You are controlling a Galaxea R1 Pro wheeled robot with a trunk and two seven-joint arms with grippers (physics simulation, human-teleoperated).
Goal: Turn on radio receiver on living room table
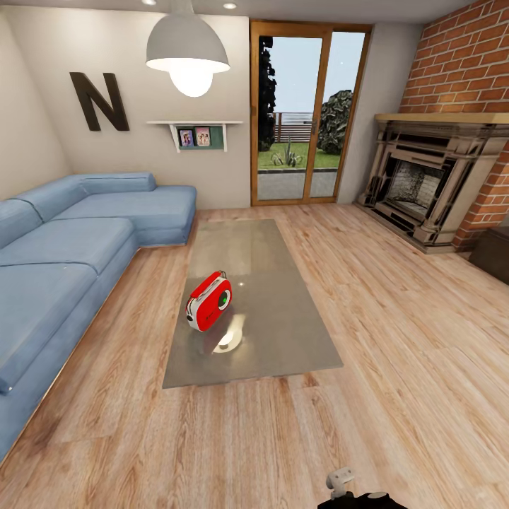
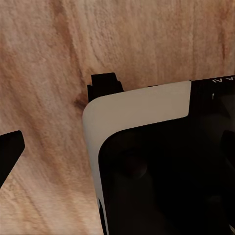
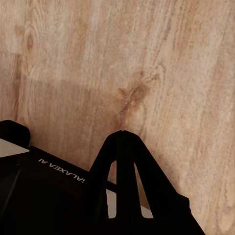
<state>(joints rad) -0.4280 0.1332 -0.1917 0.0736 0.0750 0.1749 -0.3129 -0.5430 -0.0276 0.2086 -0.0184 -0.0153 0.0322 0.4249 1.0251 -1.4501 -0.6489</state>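
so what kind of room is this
Most likely a home living room: a blue sectional sofa lines one side, a brick fireplace the other, and a long low grey glossy table carrying a small red radio stands between them.

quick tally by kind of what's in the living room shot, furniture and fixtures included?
Radio: 1
Table: 1
Sofa: 1
Fireplace: 1
Pendant lamp: 1
Wall letter N: 1
Wall shelf: 1
Glass door: 1
Total: 8
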